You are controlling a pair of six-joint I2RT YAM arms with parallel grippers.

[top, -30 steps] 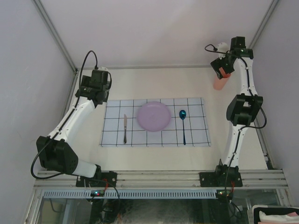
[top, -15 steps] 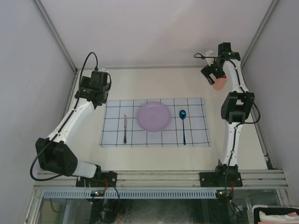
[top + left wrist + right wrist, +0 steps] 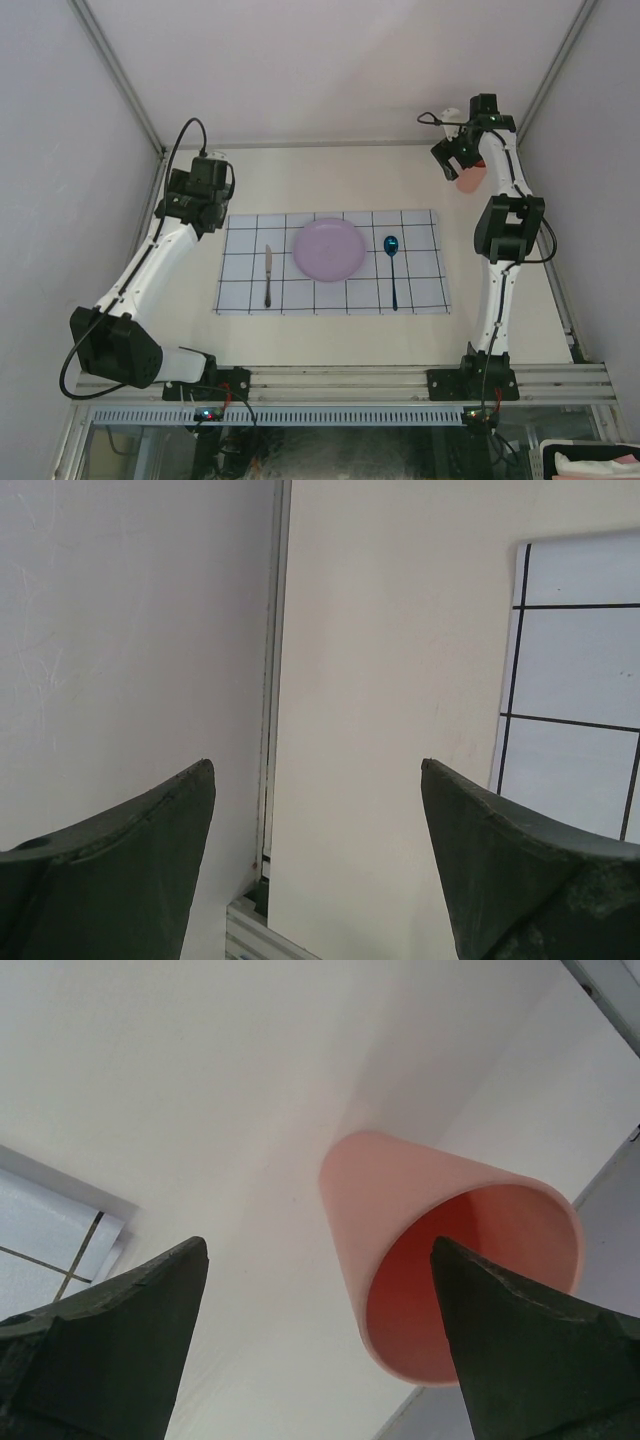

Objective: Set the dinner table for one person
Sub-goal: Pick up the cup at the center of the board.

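The off-white dinner table point(image 3: 330, 180) carries a pale grid-pattern cloth point(image 3: 420, 290). On the cloth lie a silver knife point(image 3: 267, 275), a purple plate point(image 3: 328, 249) and a blue spoon point(image 3: 392, 265). A pink cup point(image 3: 470, 178) stands upright at the far right, off the cloth. My right gripper point(image 3: 453, 160) is open just above and left of the cup. In the right wrist view the cup point(image 3: 440, 1250) sits by the right finger, with the gripper point(image 3: 318, 1244) not touching it. My left gripper point(image 3: 190, 205) is open and empty over bare table beside the cloth's far left corner; it also shows in the left wrist view point(image 3: 316, 764).
An aluminium rail point(image 3: 272, 680) runs along the table's left edge, with the grey wall behind it. The cloth's corner point(image 3: 580, 680) shows at the right of the left wrist view. Another rail point(image 3: 560, 290) edges the right side near the cup.
My right arm has drawn in and its gripper has shifted left, from over the cup to its upper left side. My left gripper has drifted slightly left. The cup has not moved.
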